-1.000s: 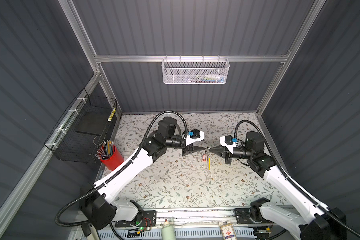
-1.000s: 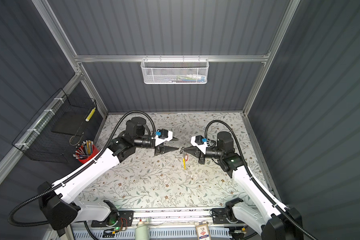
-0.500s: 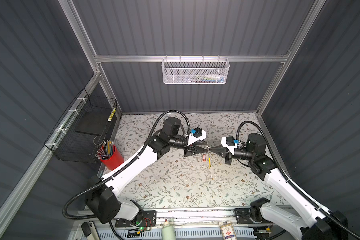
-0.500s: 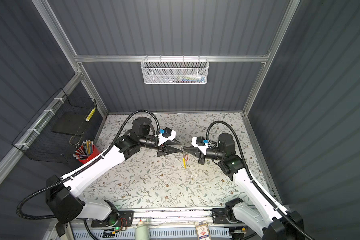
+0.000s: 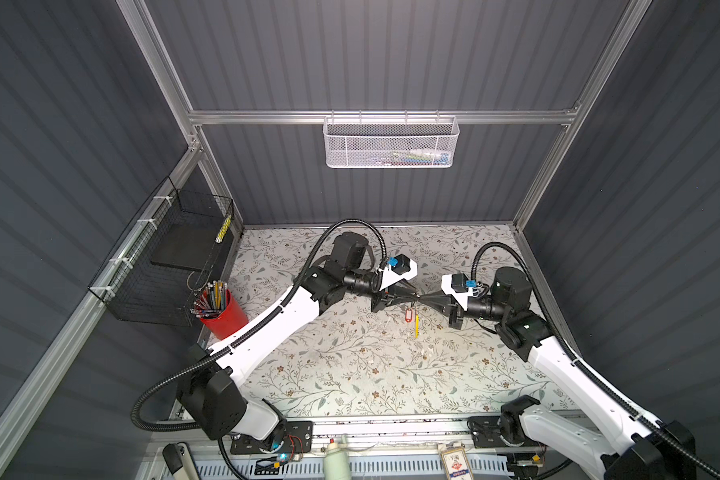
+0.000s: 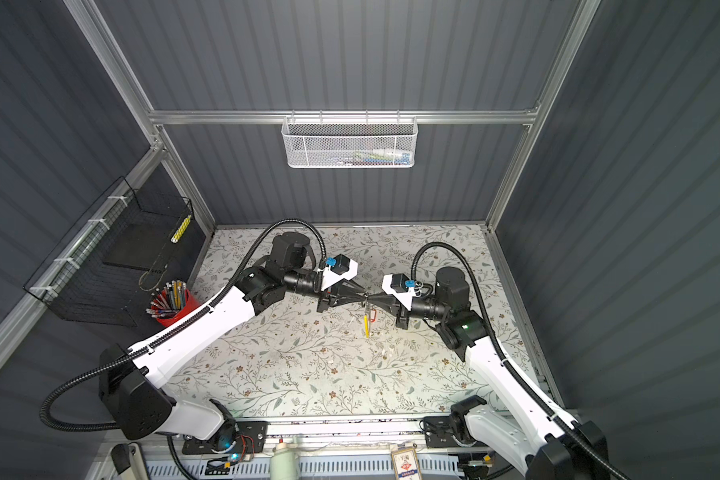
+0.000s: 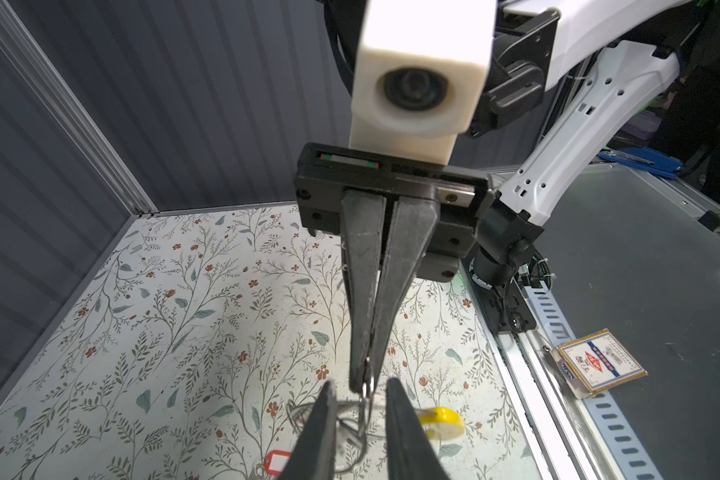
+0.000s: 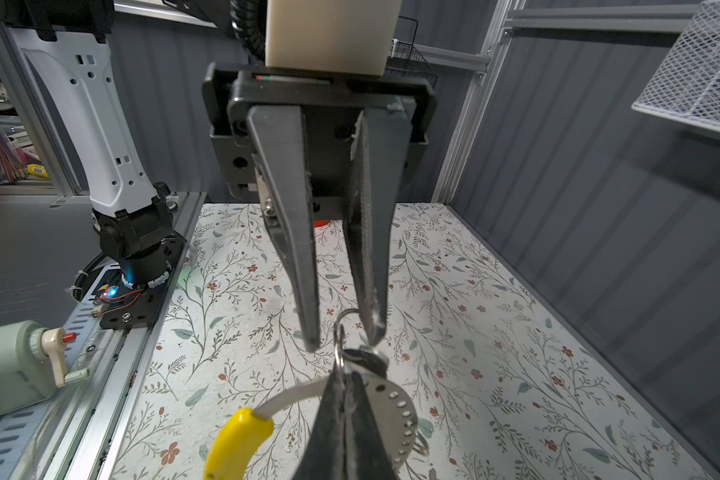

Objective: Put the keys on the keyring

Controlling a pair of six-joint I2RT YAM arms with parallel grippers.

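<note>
Right wrist view: right claw pressed together on the keyring, yellow segment curving away from the tips. Just ahead of those tips, a small split loop sticking out, right inside the gap of the left claw. Left claw fingers apart, not yet pinching; one finger very near the loop or touching it, hard to say which.

Seen in both top views: two claws tip to tip above the middle of the counter, left claw pointing toward 3 o'clock, right claw toward 9 o'clock, long axes almost on one line. From the meeting point, keyring hanging toward 6 o'clock, red tag just beside the yellow segment. Cannot tell if this tag is threaded on the keyring itself or only on the small split loop.

Judged for the coming move: nothing more to reach for, only to close. Loop between the left fingers, so probably a plain squeeze enough to take it. Thin wire, though, easy to slip out sideways; and with a too early pull toward 9 o'clock, easy to drag the keyring out of the right claw.
</note>
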